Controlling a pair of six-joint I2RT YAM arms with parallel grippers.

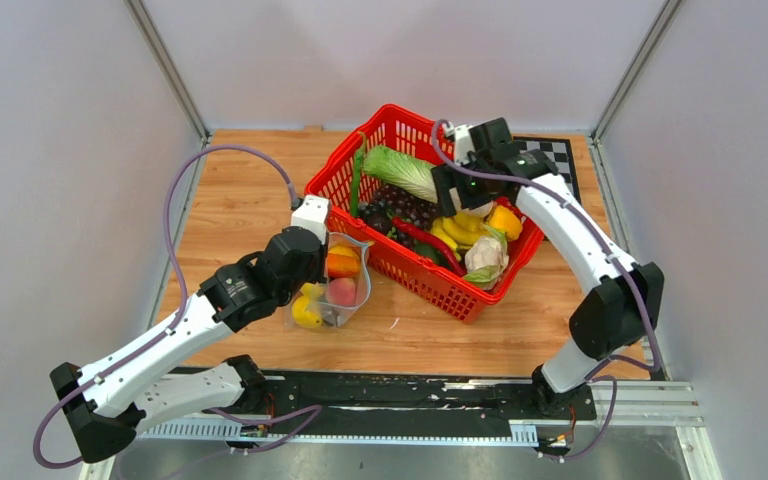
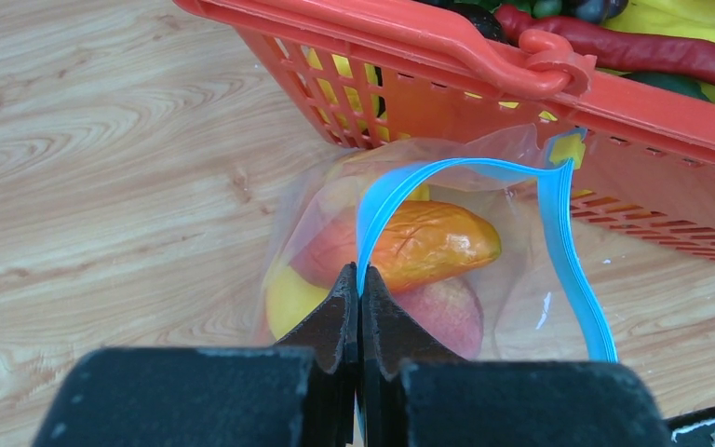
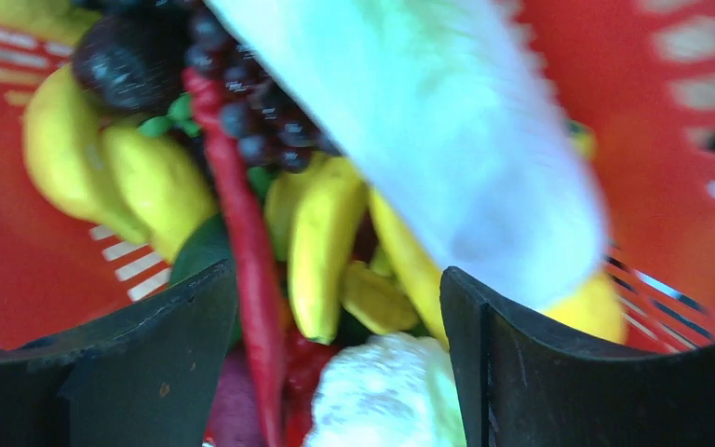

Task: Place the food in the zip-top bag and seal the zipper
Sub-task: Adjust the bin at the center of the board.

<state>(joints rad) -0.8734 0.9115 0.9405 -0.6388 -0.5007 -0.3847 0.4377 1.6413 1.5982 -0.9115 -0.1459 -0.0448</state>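
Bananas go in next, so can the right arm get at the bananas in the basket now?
Probably yes: the right gripper hangs open right over the bananas; the cabbage covers only part of them.

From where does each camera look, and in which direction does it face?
Top external: high behind the robot, facing down on the table; left arm and right arm show.
Left wrist: on the left arm, looking along the shut left claw at the zipper it pinches.
Right wrist: on the right arm, looking past the open right claw into the red basket.
Shared: top and left wrist views both show the zip-top bag beside the basket.
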